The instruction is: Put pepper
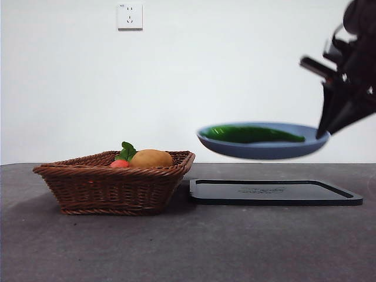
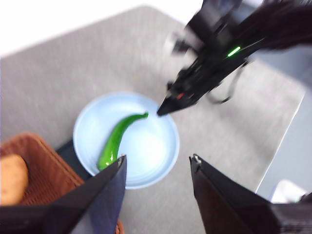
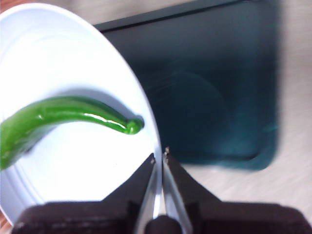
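A long glossy green pepper [image 1: 251, 134] lies in a blue plate [image 1: 264, 150] that hangs in the air above the black tray [image 1: 275, 192]. My right gripper [image 1: 326, 130] is shut on the plate's rim [image 3: 157, 180] at its right side, with the pepper's [image 3: 58, 119] tip close to the jaws. High above, my left gripper [image 2: 157, 168] stands open with nothing between its fingers, looking down on the plate [image 2: 151, 151], the pepper [image 2: 117, 139] and the right arm [image 2: 214, 63].
A wicker basket [image 1: 111, 185] stands left of the tray, holding a yellow-orange fruit [image 1: 151, 158] and a small red fruit with green leaves [image 1: 121, 158]. The basket's corner [image 2: 36, 165] shows beside the plate in the left wrist view. A wall socket [image 1: 130, 16] is behind.
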{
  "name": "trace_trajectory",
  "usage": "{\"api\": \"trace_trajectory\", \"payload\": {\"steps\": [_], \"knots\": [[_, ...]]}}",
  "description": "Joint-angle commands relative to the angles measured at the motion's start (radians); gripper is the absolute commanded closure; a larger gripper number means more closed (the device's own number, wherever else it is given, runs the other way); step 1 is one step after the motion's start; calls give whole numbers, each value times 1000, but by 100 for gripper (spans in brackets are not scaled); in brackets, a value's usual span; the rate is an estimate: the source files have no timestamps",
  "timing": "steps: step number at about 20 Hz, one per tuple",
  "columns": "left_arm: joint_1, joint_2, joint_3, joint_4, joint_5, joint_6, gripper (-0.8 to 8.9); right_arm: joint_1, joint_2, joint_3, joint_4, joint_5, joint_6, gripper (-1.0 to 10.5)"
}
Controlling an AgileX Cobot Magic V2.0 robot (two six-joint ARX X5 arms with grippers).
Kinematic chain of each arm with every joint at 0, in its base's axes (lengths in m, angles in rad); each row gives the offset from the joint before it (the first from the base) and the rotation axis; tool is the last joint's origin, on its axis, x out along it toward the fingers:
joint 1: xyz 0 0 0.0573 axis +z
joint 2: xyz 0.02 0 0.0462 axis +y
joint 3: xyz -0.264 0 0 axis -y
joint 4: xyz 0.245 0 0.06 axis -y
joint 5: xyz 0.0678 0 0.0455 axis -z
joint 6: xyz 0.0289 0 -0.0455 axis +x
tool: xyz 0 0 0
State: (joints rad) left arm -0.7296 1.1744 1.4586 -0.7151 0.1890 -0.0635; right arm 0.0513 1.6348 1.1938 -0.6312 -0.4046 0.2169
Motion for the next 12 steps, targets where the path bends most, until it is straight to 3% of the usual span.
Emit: {"api": "trace_trajectory", "payload": {"steps": [1,6,12], "knots": [[-10,-47,22,-6,-2,3,578,-29,79,58,35,-6,11,944],[-10,-126,22,-22,-2,-16,578,-60,259,161,45,-11,11,944],[-10,-130,22,-39,-4,-23,578,-61,343,169,69,-14,19,943]]}}
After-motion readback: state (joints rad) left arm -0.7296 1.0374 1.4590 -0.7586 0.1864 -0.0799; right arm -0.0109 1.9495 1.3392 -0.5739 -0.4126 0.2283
